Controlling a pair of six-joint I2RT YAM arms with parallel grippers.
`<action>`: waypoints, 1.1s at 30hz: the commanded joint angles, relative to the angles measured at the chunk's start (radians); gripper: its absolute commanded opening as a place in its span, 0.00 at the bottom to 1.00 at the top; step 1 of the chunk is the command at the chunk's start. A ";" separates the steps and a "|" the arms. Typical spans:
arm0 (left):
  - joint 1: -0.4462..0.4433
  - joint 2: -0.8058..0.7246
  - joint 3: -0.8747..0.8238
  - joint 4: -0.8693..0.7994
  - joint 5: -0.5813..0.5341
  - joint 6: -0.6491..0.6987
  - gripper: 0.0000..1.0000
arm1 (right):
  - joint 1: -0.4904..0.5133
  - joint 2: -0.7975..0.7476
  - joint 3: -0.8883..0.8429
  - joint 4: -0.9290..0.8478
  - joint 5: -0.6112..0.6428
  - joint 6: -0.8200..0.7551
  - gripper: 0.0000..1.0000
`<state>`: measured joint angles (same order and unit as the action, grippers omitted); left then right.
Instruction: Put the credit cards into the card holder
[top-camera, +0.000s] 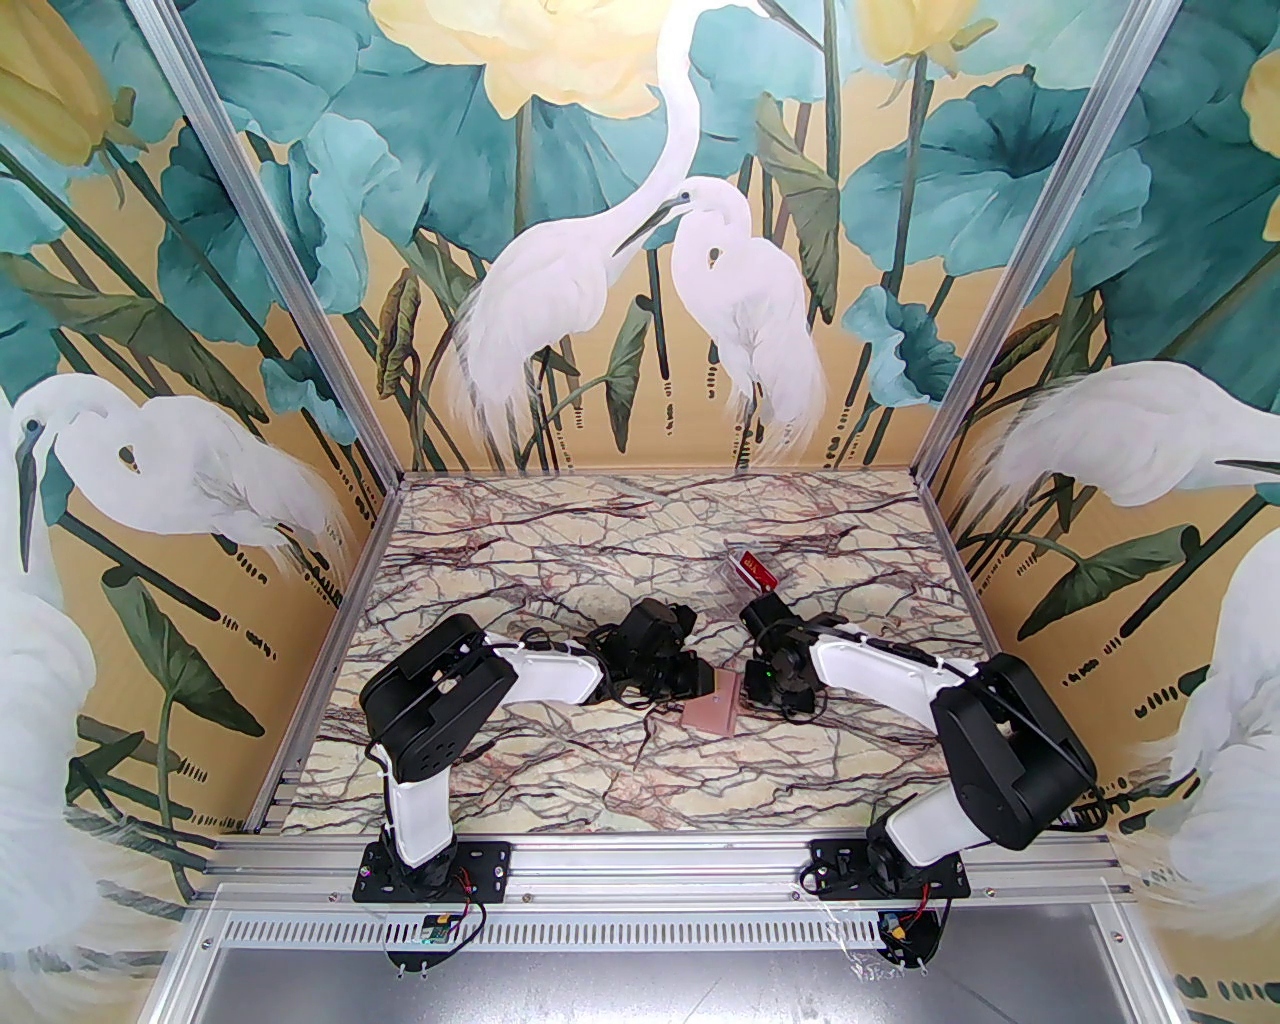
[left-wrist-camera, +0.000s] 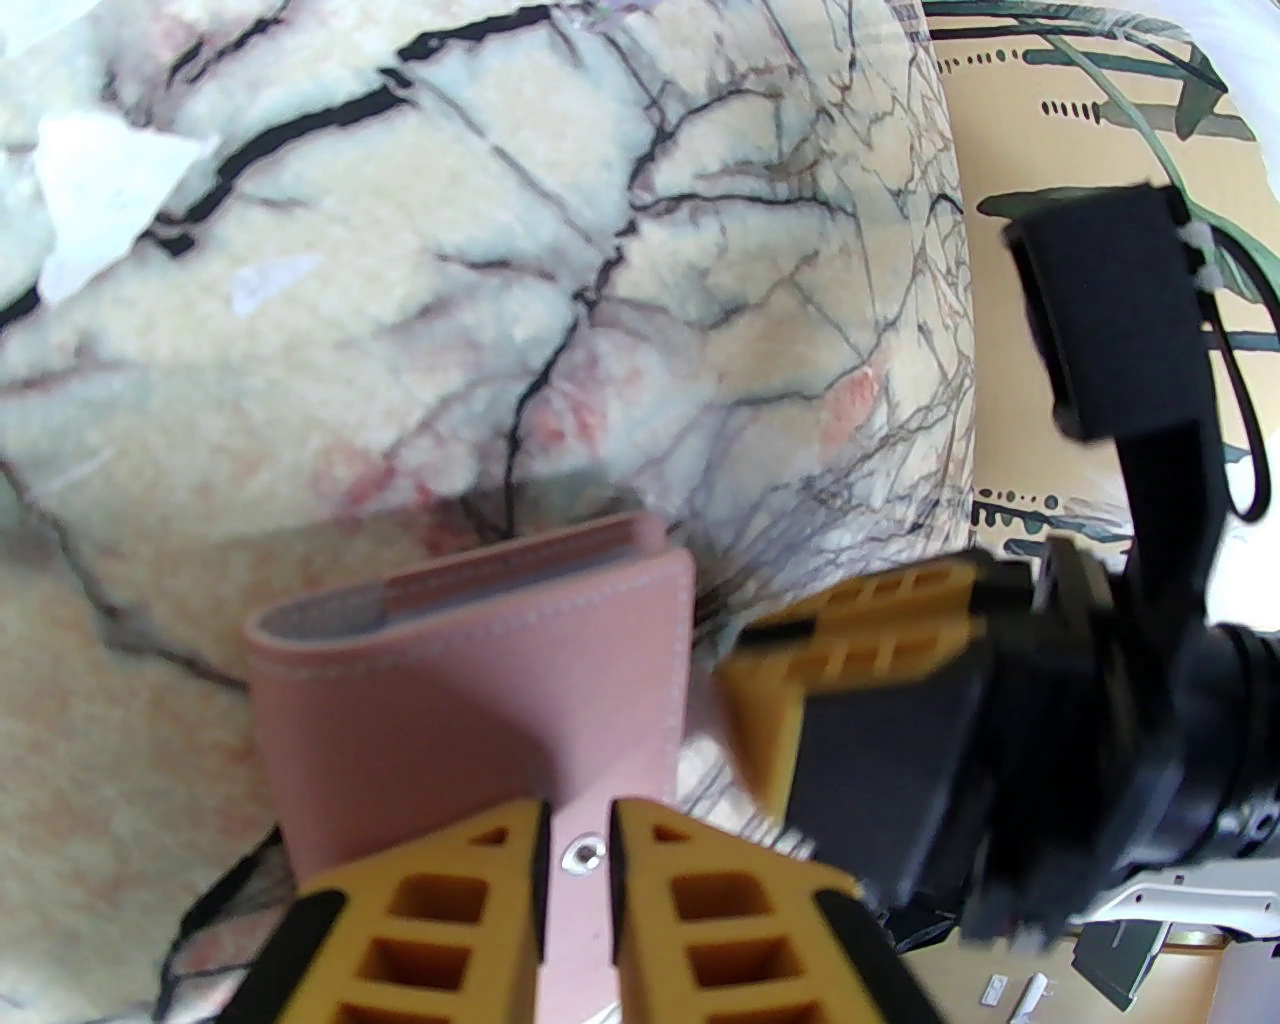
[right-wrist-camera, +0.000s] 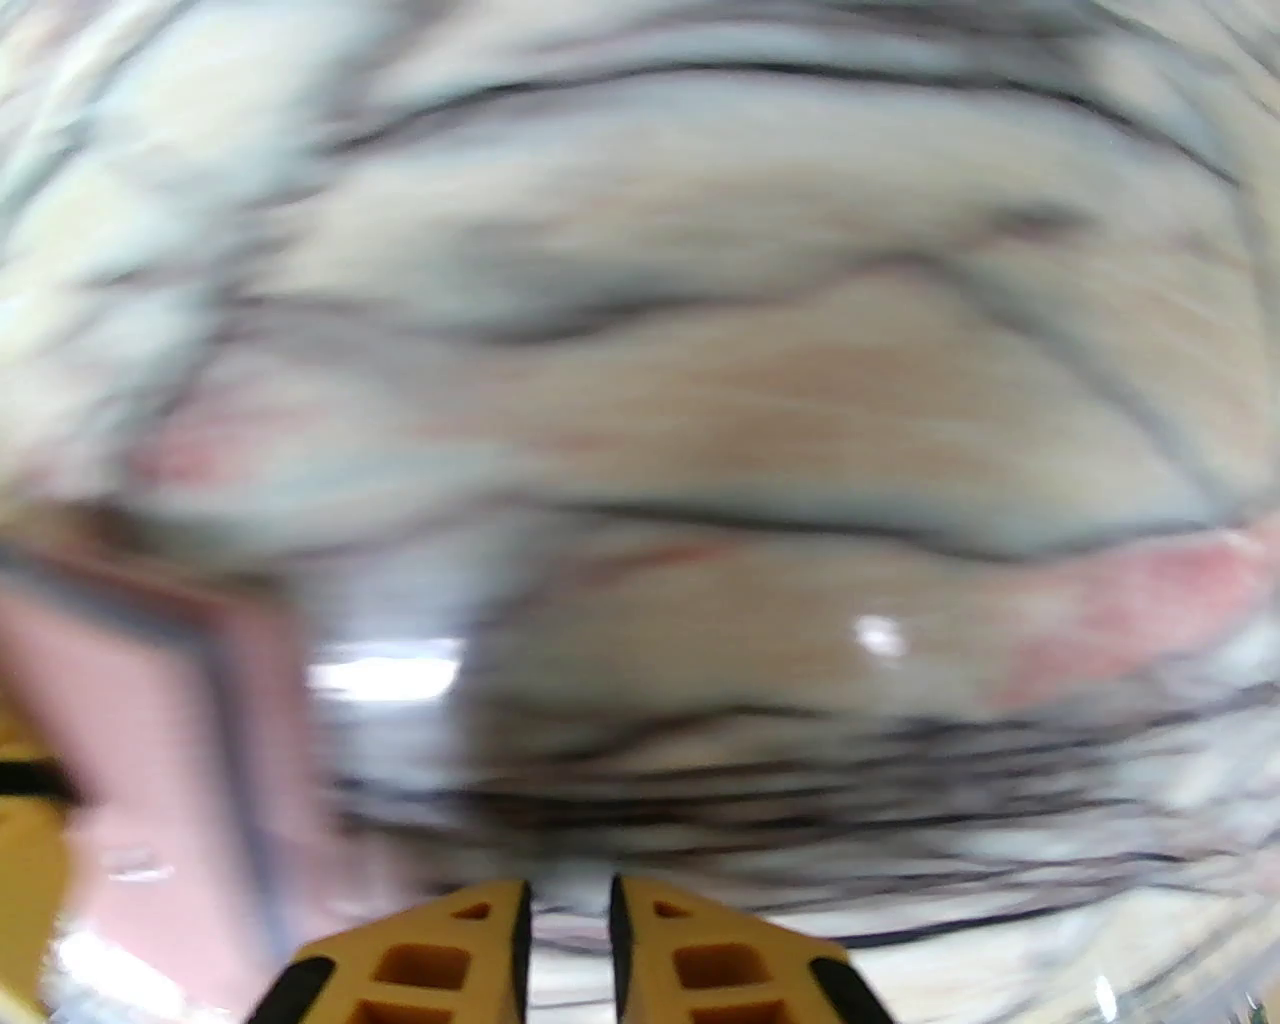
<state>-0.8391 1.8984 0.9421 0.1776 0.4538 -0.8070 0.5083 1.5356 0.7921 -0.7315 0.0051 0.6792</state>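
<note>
The dusty-pink card holder (top-camera: 718, 708) lies folded on the marble table between my two grippers. In the left wrist view the card holder (left-wrist-camera: 470, 690) shows its stitched cover, with its snap tab (left-wrist-camera: 580, 880) pinched by my left gripper (left-wrist-camera: 580, 815), which is shut on it. My right gripper (left-wrist-camera: 860, 625) sits just right of the holder with its fingers together. The blurred right wrist view shows my right gripper (right-wrist-camera: 568, 895) shut on nothing, the card holder (right-wrist-camera: 150, 720) to its left. A red credit card (top-camera: 757, 570) lies in a clear box at the back. The black cards are out of view.
The small clear plastic box (top-camera: 738, 580) stands behind the right gripper, towards the back right of the marble table (top-camera: 560, 780). Painted walls close the table in on three sides. Both arms reach inward and meet near the middle.
</note>
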 joint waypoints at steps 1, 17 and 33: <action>-0.008 0.033 -0.002 -0.084 -0.046 0.027 0.20 | -0.007 -0.050 -0.016 -0.088 0.135 0.029 0.23; -0.011 -0.024 0.010 -0.084 -0.038 0.017 0.22 | -0.014 -0.205 -0.075 0.174 -0.270 0.082 0.20; -0.009 -0.185 0.006 -0.271 -0.175 0.063 0.30 | 0.041 -0.161 0.049 0.030 -0.200 0.056 0.36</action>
<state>-0.8448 1.7473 0.9596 -0.0296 0.3374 -0.7658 0.5282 1.3586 0.7910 -0.6350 -0.2512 0.7479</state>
